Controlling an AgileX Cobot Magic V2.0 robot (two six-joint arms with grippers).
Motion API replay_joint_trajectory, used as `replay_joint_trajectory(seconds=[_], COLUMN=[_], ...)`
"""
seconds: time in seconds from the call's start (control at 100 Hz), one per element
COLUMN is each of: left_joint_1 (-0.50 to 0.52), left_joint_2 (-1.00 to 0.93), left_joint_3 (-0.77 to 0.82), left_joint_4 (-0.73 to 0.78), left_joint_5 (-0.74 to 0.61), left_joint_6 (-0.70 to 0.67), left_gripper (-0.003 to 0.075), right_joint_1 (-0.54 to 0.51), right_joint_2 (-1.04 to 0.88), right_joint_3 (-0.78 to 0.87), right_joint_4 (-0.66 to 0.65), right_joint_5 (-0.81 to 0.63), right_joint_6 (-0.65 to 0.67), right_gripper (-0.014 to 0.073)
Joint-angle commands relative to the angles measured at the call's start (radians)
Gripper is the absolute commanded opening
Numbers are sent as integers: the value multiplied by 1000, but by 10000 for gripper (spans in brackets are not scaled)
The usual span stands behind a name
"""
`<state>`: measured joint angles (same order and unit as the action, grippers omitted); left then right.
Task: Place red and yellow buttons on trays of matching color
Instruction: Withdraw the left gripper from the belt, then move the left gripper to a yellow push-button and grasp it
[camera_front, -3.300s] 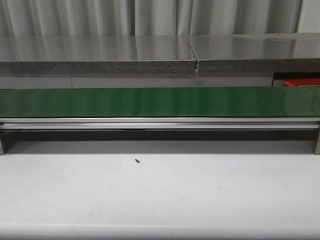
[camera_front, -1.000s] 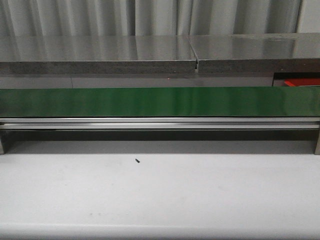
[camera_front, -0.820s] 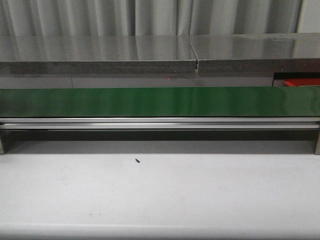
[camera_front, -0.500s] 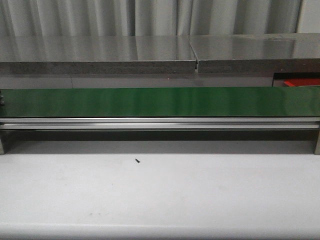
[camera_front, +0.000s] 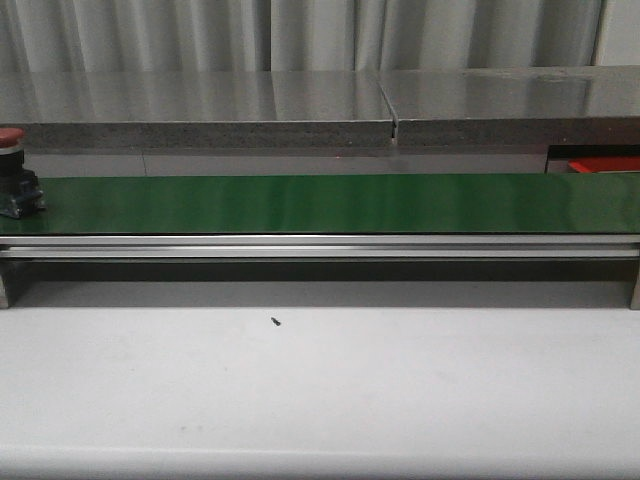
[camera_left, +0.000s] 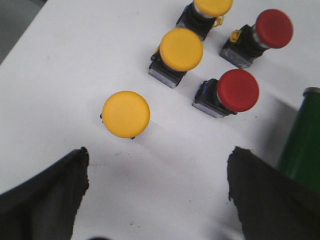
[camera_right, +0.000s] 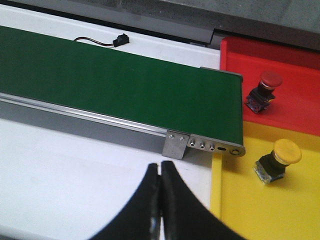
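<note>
A red button (camera_front: 14, 185) on a dark base stands at the far left end of the green belt (camera_front: 320, 203) in the front view. In the left wrist view, my left gripper (camera_left: 157, 165) is open and empty over a white table, short of several loose buttons: a yellow one (camera_left: 126, 114) nearest, another yellow (camera_left: 180, 49), a third yellow (camera_left: 212, 7), and two red ones (camera_left: 237, 90) (camera_left: 273, 28). In the right wrist view, my right gripper (camera_right: 160, 170) is shut and empty beside the belt's end (camera_right: 205, 145). A red tray (camera_right: 295, 85) holds a red button (camera_right: 265, 90); a yellow tray (camera_right: 240, 210) holds a yellow button (camera_right: 280, 159).
A small black speck (camera_front: 274, 322) lies on the white table in front of the belt. A cable with a black plug (camera_right: 119, 39) lies behind the belt. A grey metal shelf (camera_front: 200, 105) runs behind the belt.
A red button has come into the front view at the belt's far left end; the belt showed nothing on it before.
</note>
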<state>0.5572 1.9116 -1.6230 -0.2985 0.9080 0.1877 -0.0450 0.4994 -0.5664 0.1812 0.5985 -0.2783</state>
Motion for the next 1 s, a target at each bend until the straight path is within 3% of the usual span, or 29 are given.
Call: replay_joint_trajectory(seconds=[0.0,0.8,0.99], left_joint_1=[2,2,2], left_joint_2=[-27,150,152], left_joint_3=[-26,-35,-35], left_joint_4=[-25,-3,-3], left_joint_5=[-55,-211,-235], left_joint_6=[7,15,24], left_gripper=[557,554,478], right_joint_1=[4,4,4], right_joint_2=[3,3,3], right_joint_3=[-25,-25,-25], right_joint_4=[3,3,3], right_joint_5=[-68,-68,-68], right_joint_6=[-8,-8,-8], right_gripper=[-118,-118,-118])
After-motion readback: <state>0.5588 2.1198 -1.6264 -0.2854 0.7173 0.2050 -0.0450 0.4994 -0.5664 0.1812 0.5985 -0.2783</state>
